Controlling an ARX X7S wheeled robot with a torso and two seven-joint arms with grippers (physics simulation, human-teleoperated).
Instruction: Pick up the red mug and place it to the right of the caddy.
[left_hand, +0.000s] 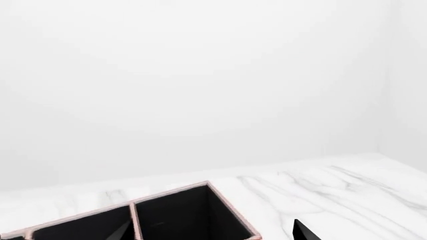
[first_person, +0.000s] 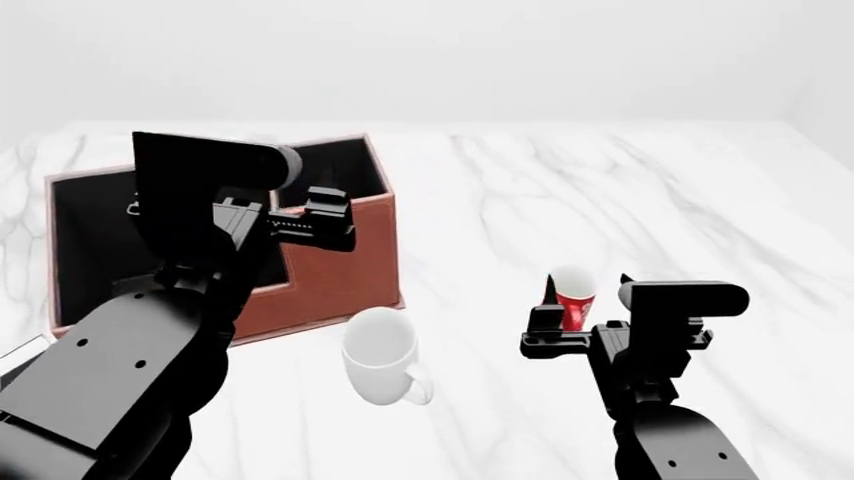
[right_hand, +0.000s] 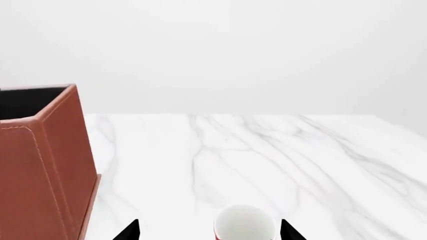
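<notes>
Nearest the head camera: both black arms, left arm (first_person: 147, 340) bulking large over the caddy's front, right arm (first_person: 654, 400) low at the near edge.

Right gripper (first_person: 581, 335) sits around the red mug (first_person: 575, 300). The right wrist view shows the mug's white mouth (right_hand: 244, 224) between two dark fingertips (right_hand: 128, 231), one each side, with clear gaps. Jaws wide, not closed on the mug. Mug upright on the marble worktop (first_person: 561, 190), well to the right of the caddy (first_person: 340, 270).

Left gripper (first_person: 314, 225) hovers above the caddy's black compartments (left_hand: 180, 212); jaws look spread and empty, though only their tips show in the left wrist view.

White mug (first_person: 383, 355) stands between the caddy's front corner and the red mug, just beside the caddy.

Risks, as judged:
- Mug is small and tall. Uneven closing, one finger landing first, could tip or skate it.
- Handle's direction cannot be told. A finger landing on it would twist the grasp.
- Grip near the rim would leave the mug free to swing.
- White mug crowds part of the space right of the caddy; a low carry could clip it.
- Setting down too close risks bumping the caddy wall (right_hand: 63, 165).
</notes>
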